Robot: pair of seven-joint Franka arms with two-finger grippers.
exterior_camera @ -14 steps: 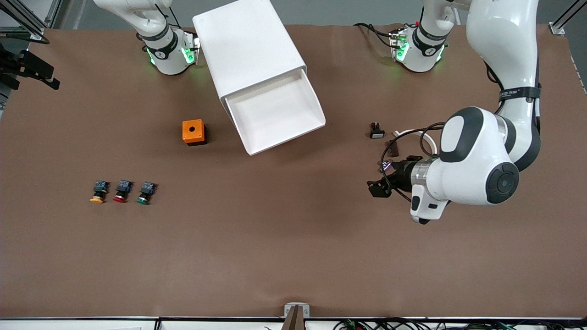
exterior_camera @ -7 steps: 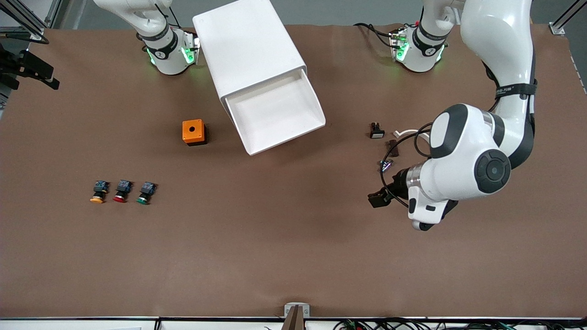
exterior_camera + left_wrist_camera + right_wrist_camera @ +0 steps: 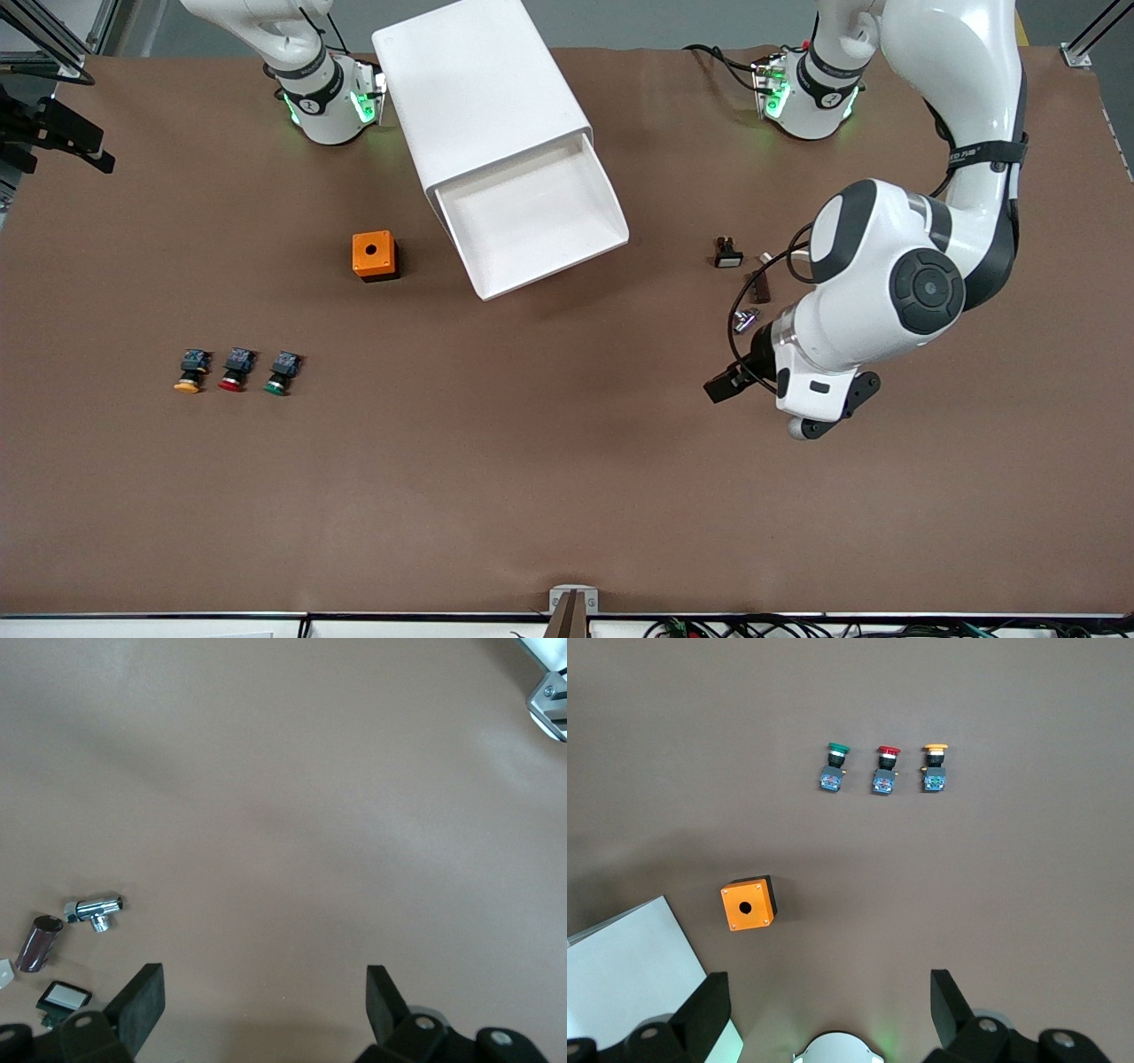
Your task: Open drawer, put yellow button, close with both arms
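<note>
In the front view, the drawer (image 3: 532,221) was seen already pulled out of the white cabinet (image 3: 478,89), its tray empty and its front edge turned toward the camera and slightly toward the left arm's end of the worktop (image 3: 567,496). The yellow button (image 3: 189,372) was found lying on the worktop near the right arm's end, the outermost of a row with the red button (image 3: 234,370) and the green button (image 3: 281,373), all nearer the camera than the orange box (image 3: 375,255). Its long axis ran roughly toward and away from the camera, cap nearer, blue block farther. The left end effector (image 3: 728,383) was held over bare worktop near some small parts, released and empty.

In the left wrist view, the left end effector (image 3: 261,1005) was shown with fingers spread wide over bare worktop, a small chrome fitting (image 3: 93,911) lying off to one side.

In the right wrist view, the right end effector (image 3: 828,1010) was shown high above the row, likewise released and empty; the yellow button (image 3: 935,768) lay at one end of it. The pick was judged best done by the right arm, descending straight over the button with the fingers set across its narrow body, so that the red neighbour just beside it would not be disturbed.
</note>
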